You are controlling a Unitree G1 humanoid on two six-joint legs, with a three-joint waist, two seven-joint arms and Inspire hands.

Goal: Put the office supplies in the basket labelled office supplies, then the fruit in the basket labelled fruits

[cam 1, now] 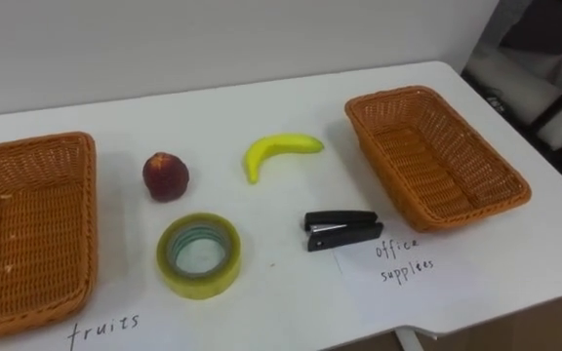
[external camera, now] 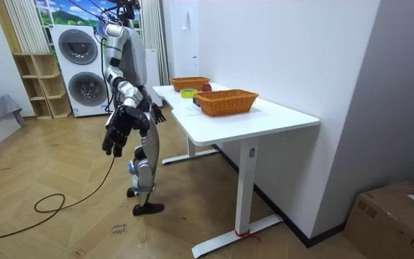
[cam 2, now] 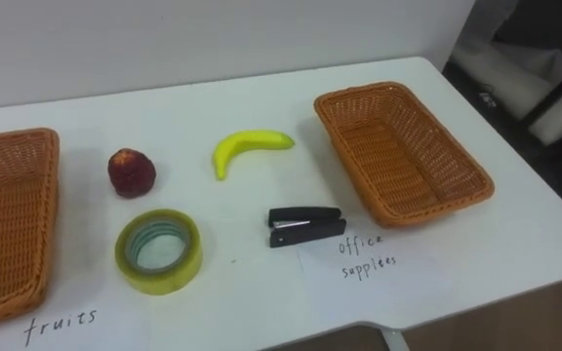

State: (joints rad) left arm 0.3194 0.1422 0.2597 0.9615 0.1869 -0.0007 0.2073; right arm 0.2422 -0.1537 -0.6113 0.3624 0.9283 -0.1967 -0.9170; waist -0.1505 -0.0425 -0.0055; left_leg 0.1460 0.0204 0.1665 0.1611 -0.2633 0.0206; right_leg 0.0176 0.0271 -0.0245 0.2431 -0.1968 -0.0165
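Observation:
On the white table [cam 1: 261, 292] lie a dark red peach [cam 1: 166, 175], a yellow banana [cam 1: 279, 151], a roll of yellowish tape [cam 1: 200, 255] and a black stapler [cam 1: 342, 230]. An empty wicker basket [cam 1: 91, 224] stands at the left by a handwritten fruit label. A second empty wicker basket [cam 1: 515, 190] stands at the right by an office-supplies label. In the room view I stand at the table's long side. My right hand [external camera: 115, 135] hangs low beside my thigh with relaxed fingers. My left hand [external camera: 157, 113] shows just below the table edge.
The table's right end drops off just past the right basket. Stacked washing machines [external camera: 85, 68] and a wooden shelf [external camera: 40, 86] stand behind me. A cardboard box [external camera: 397, 216] sits on the floor at the room view's right.

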